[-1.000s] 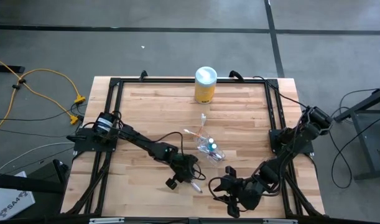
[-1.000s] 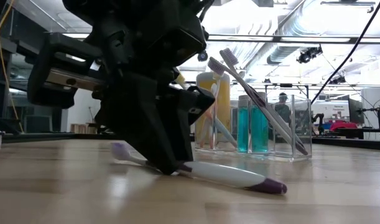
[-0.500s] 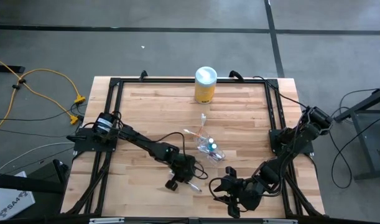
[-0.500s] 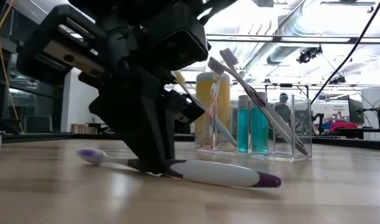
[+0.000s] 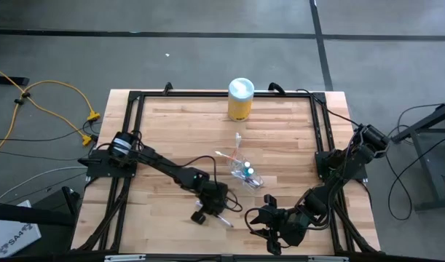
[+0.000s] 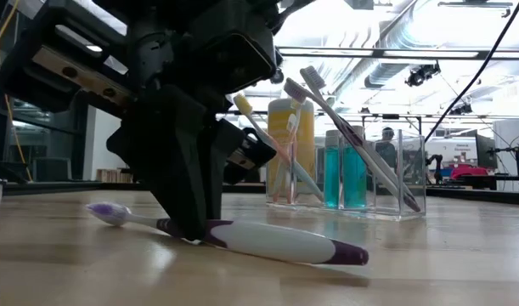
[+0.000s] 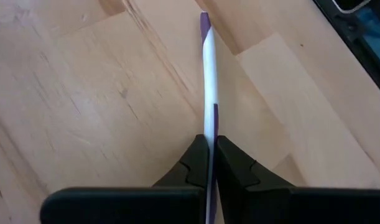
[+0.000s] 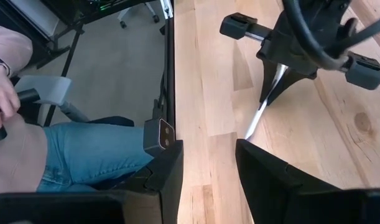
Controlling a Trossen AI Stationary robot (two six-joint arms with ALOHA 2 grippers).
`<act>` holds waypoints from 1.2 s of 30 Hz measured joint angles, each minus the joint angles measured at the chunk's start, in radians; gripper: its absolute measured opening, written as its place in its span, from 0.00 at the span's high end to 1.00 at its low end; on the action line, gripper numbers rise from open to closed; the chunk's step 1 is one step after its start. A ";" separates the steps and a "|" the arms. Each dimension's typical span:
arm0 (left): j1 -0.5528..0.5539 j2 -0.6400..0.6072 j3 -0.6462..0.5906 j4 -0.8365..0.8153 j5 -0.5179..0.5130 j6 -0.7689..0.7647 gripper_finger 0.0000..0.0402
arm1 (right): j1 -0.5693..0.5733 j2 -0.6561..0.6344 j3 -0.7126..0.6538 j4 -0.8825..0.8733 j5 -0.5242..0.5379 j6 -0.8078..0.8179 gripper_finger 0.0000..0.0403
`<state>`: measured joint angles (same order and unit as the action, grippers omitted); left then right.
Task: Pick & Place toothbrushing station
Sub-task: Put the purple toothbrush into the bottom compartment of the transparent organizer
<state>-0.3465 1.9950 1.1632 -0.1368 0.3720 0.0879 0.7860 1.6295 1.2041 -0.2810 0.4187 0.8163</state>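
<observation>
**One toothbrush pinched flat on the table by the left gripper**

Two dark fingers of the left gripper point(image 7: 208, 163) are pressed together on a white toothbrush with purple ends point(image 6: 267, 242), with only the thin handle between them. The brush lies on the wooden table point(image 5: 178, 131), its bristle head sticking out on one side of the fingers and the thick white handle on the other. In the high view the left gripper point(image 5: 211, 207) stands over the near middle of the table, pointing down, with the brush point(image 5: 224, 219) showing beneath it.

Just beyond it, toward the table's centre, stands the clear plastic cup point(image 6: 374, 174) holding two blue tubes point(image 6: 344, 174) and several toothbrushes point(image 6: 348, 136) that lean out over its rim. From above, the cup point(image 5: 245, 173) is near the left gripper but apart from it. The yellow canister with a white lid point(image 5: 240, 100) stands at the far edge of the table.

The right gripper point(image 5: 269, 222) waits near the front edge, to the right of the held brush, its fingers point(image 8: 264, 180) partly open and holding nothing. Its wrist view shows a seated person's leg in blue jeans point(image 8: 96, 158) beside the table frame.
</observation>
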 joint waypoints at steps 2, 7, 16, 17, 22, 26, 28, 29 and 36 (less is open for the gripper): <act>-0.002 -0.014 0.004 -0.005 -0.012 0.019 0.99 | 0.000 0.000 0.000 0.000 0.001 0.001 0.66; -0.015 -0.081 0.001 -0.092 -0.081 0.091 0.99 | 0.000 0.000 0.000 0.000 0.002 0.002 0.66; -0.078 -0.167 0.025 -0.173 -0.262 0.204 0.99 | -0.002 0.000 0.000 0.000 0.036 0.003 0.66; -0.091 -0.168 0.036 -0.188 -0.302 0.228 0.99 | -0.003 0.000 0.000 -0.001 0.043 0.010 0.66; -0.169 -0.168 0.085 -0.254 -0.510 0.378 0.99 | -0.010 0.000 0.000 -0.002 0.048 0.034 0.66; -0.239 -0.168 0.111 -0.253 -0.701 0.513 0.99 | -0.027 0.000 0.000 0.000 0.051 0.049 0.66; -0.270 -0.168 0.122 -0.232 -0.774 0.588 0.99 | -0.041 0.009 0.000 0.010 0.051 0.051 0.66; -0.285 -0.169 0.125 -0.218 -0.810 0.616 0.99 | -0.046 0.013 0.000 0.010 0.050 0.052 0.66; -0.366 -0.169 0.139 -0.091 -0.955 0.843 0.99 | -0.080 0.048 -0.002 0.050 0.017 0.043 0.66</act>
<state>-0.7126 1.8259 1.3025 -0.2277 -0.5835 0.9304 0.7055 1.6776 1.2026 -0.2313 0.4354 0.8589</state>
